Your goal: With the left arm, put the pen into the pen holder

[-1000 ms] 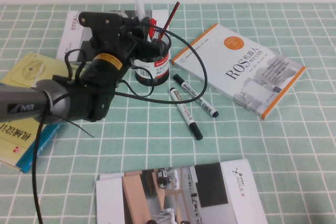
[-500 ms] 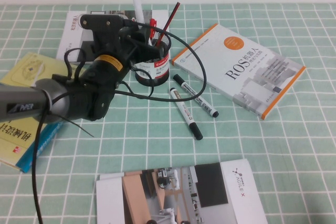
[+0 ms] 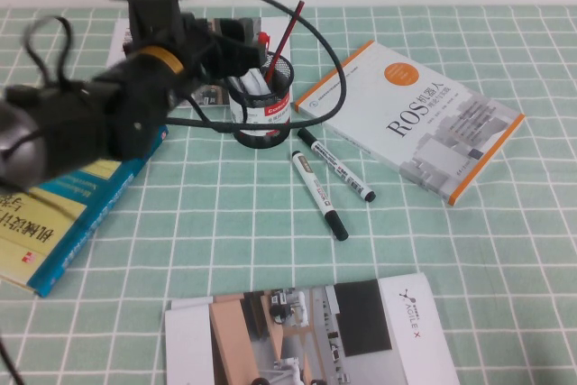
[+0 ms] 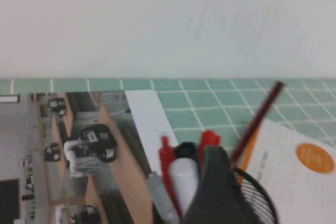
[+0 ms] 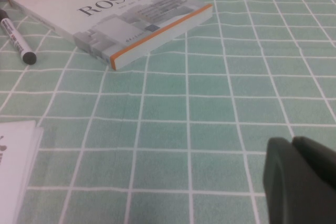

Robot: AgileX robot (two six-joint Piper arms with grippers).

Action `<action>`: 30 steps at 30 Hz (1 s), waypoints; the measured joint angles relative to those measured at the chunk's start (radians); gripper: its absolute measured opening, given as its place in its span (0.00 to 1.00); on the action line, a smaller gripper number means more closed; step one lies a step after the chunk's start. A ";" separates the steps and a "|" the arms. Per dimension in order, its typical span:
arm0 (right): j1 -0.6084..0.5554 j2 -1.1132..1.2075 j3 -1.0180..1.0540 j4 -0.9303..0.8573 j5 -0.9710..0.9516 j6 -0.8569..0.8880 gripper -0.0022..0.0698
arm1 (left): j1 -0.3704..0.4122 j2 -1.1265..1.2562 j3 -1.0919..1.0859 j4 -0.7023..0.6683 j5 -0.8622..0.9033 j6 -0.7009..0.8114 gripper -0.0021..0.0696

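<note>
At the near edge of the green checked tablecloth (image 3: pixel 433 250) lies a glossy brochure (image 3: pixel 311 331), flat, with open cloth on either side. On the near left a thick blue-spined book (image 3: pixel 63 214) sits at an angle. In the middle, two slim white markers with black caps (image 3: pixel 318 194) lie side by side, slanted, apart from the brochure. To the right, a white paperback with orange edges, the ROS book (image 3: pixel 419 119), lies flat with bare cloth around it.

The right gripper (image 5: pixel 302 182) shows only as a dark rounded shape low over bare cloth on the near right; its fingers are shut.

The left arm (image 3: pixel 99 114), bulky and black with looping cables, reaches from the left toward the far centre, raised above the table. The left gripper (image 3: pixel 236 35) is at the far-left rim of the pen holder (image 3: pixel 264 101), a black mesh cup with a white and red band. Whether its fingers are apart cannot be told. The pen (image 4: pixel 185 184), white and rounded, stands inside the holder among red pens (image 4: pixel 209 141) and a thin dark red pencil (image 3: pixel 287 33) leaning right. A second booklet (image 4: pixel 79 150) lies behind the cup.
</note>
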 joint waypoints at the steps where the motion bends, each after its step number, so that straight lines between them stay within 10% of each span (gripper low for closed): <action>1: 0.000 0.000 0.000 0.000 0.000 0.000 0.00 | -0.007 -0.032 0.000 0.002 0.046 0.025 0.58; 9: 0.000 0.000 0.000 0.000 0.000 0.000 0.00 | -0.028 -0.287 0.000 0.005 0.389 0.132 0.08; 30: 0.000 0.000 0.000 0.000 0.000 0.000 0.00 | -0.034 -1.117 0.627 0.031 0.555 0.100 0.03</action>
